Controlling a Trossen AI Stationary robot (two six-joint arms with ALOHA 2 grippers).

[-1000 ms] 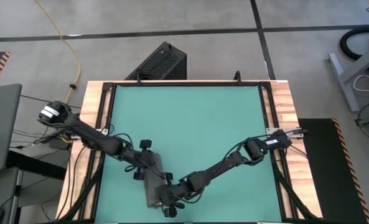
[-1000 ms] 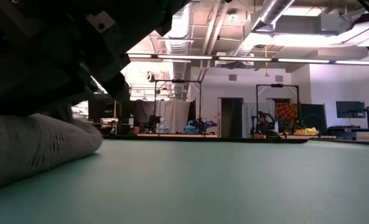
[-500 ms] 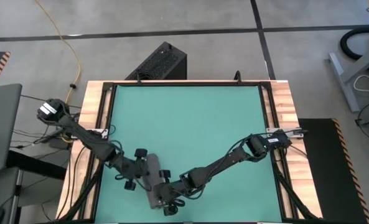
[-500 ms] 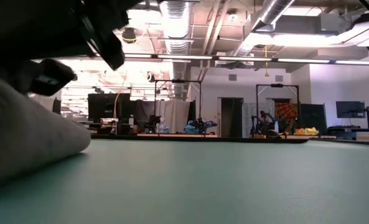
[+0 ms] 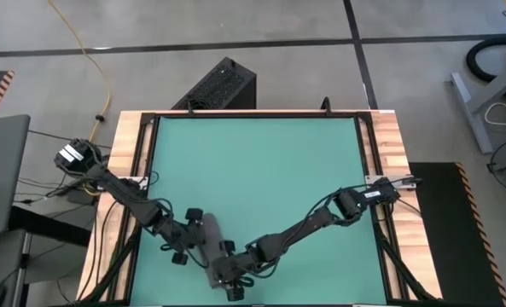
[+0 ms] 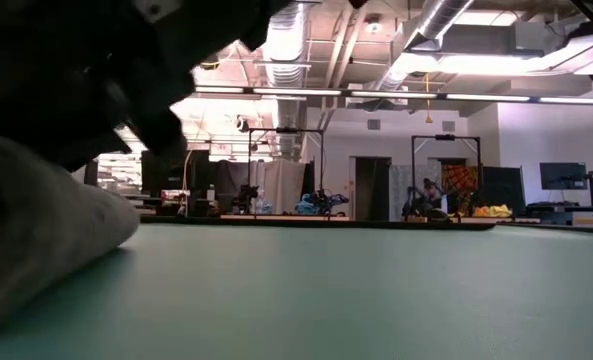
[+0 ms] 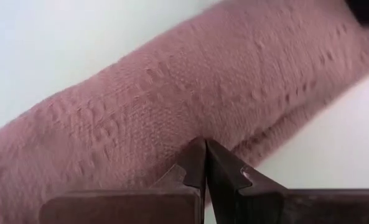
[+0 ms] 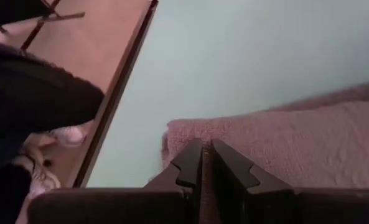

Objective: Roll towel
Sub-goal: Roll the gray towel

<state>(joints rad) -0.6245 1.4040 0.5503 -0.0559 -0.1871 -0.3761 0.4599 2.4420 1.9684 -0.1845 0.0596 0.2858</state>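
the towel [image 5: 212, 250] lies as a tight grey roll on the green desk [image 5: 261, 162], near the front edge and left of the middle, running at a slant from the left arm's end toward the front rim. in the low view the towel [image 6: 36, 225] fills the left side as a rounded bundle resting on the mat, with dark arm parts hanging above it.

the left pincer [image 5: 203, 241] sits at the farther part of the roll. in its wrist view the 2 fingers [image 7: 193, 168] are pressed together with no gap, their tips resting against the side of the towel [image 7: 190, 93]; no cloth shows between them.

the right pincer [image 5: 228, 275] is at the nearer end of the roll, close to the desk's front edge. in its wrist view the fingers [image 8: 190, 162] stand almost together with a thin slit between them, over the end of the towel [image 8: 284, 143]; whether a fold of cloth is pinched in that slit cannot be told.

beyond the desk's wooden rim [image 8: 119, 87] the right wrist view shows a person's dark trouser leg [image 8: 35, 93] and a light shoe [image 8: 63, 135] on the floor.
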